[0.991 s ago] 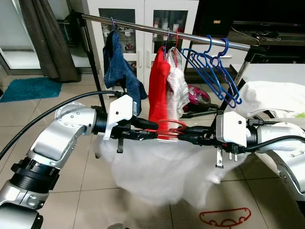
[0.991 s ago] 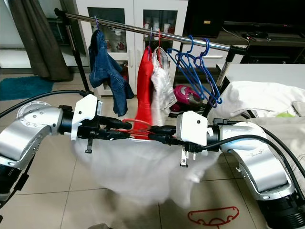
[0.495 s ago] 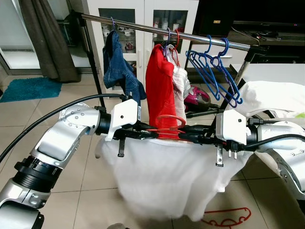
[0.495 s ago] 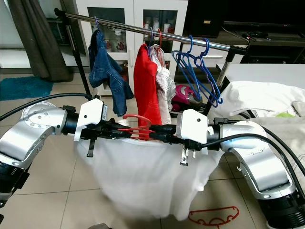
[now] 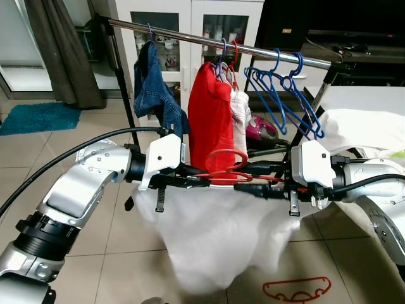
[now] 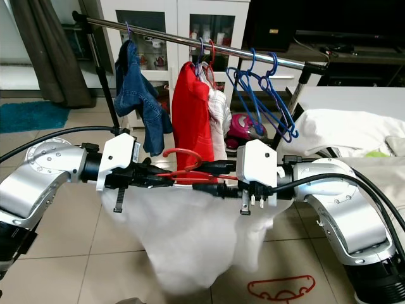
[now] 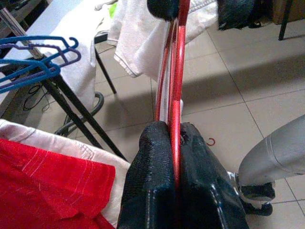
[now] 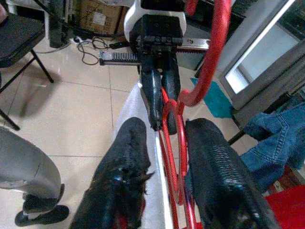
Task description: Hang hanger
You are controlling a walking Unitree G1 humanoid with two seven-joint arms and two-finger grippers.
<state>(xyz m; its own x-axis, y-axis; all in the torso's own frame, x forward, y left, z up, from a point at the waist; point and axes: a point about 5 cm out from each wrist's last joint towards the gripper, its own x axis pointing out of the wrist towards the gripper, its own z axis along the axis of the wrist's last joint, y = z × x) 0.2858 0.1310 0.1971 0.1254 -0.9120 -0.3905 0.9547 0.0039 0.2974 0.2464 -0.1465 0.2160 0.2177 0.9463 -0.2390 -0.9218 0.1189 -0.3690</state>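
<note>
A red hanger lies level between my two grippers, well below the chrome rail. A white garment hangs from it, bunched. My left gripper comes in from the left. In the left wrist view it is shut on the hanger's red wire. My right gripper reaches in from the right. In the right wrist view its fingers stand apart, with the hanger's wires and white cloth between them.
On the rail hang a pair of jeans, a red shirt and several blue hangers. Another red hanger lies on the tiled floor. White laundry is piled at the right, and a teal rug lies far left.
The white garment swung out wide, then drew in and bunched under the hanger. My right arm shifted a little to the right. Both grippers stay at the hanger.
</note>
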